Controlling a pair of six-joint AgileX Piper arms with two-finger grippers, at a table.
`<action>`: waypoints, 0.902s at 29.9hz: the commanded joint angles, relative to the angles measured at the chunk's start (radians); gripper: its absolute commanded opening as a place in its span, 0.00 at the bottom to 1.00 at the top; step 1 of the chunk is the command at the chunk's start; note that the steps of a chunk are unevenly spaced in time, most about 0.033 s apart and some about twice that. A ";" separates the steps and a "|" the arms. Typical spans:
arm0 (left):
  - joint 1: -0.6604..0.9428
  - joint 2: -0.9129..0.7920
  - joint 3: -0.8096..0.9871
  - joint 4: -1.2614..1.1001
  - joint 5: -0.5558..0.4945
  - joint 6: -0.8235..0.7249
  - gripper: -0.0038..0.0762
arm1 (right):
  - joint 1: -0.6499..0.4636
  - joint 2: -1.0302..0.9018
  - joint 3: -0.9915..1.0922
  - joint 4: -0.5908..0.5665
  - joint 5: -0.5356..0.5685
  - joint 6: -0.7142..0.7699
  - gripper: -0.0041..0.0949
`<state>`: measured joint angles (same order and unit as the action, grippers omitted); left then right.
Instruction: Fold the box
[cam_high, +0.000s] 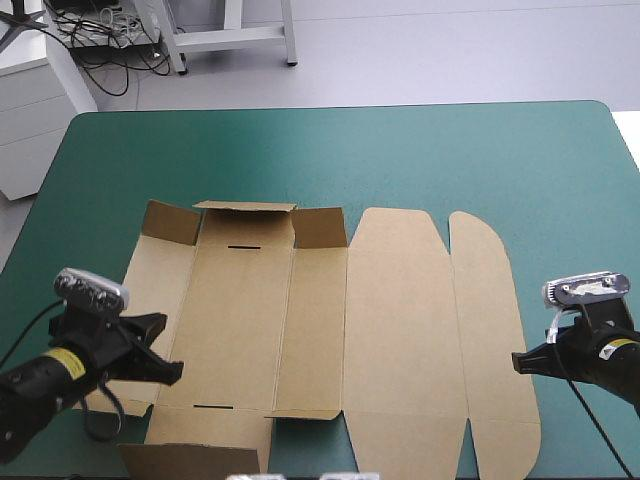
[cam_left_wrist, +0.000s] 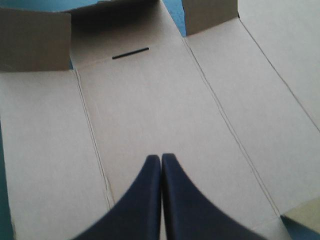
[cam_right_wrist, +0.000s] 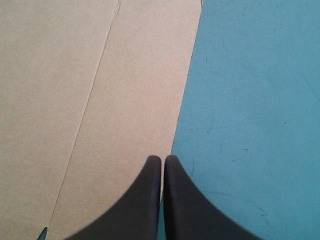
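Creased brown box (cam_high: 330, 320), mostly flat on teal-green cover (cam_high: 400, 150) — left tool (cam_left_wrist: 161, 159), right tool (cam_right_wrist: 163, 160) — both closed to a point, empty.

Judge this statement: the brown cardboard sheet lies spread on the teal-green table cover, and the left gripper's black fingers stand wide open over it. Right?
Wrong: the left gripper is shut over the brown cardboard sheet, fingers meeting in one arch, as the left wrist view shows.

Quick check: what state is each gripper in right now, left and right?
Left gripper: shut, holding nothing, over the box.
Right gripper: shut, holding nothing, at the box's right edge.
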<state>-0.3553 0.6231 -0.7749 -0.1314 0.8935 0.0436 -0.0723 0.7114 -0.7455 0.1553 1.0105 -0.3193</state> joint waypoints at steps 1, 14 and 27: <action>-0.005 0.153 -0.173 0.018 -0.045 -0.011 0.04 | 0.000 0.000 -0.023 0.002 -0.055 0.002 0.04; 0.398 0.486 -0.550 0.032 0.004 0.087 0.07 | 0.000 0.000 -0.023 0.002 -0.047 0.009 0.04; 1.132 0.715 -0.546 -0.623 0.391 0.549 0.07 | 0.000 0.000 -0.023 0.004 -0.051 0.009 0.04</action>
<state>0.7262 1.3225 -1.2968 -0.6451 1.2117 0.5510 -0.0712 0.7114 -0.7455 0.1513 1.0059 -0.3116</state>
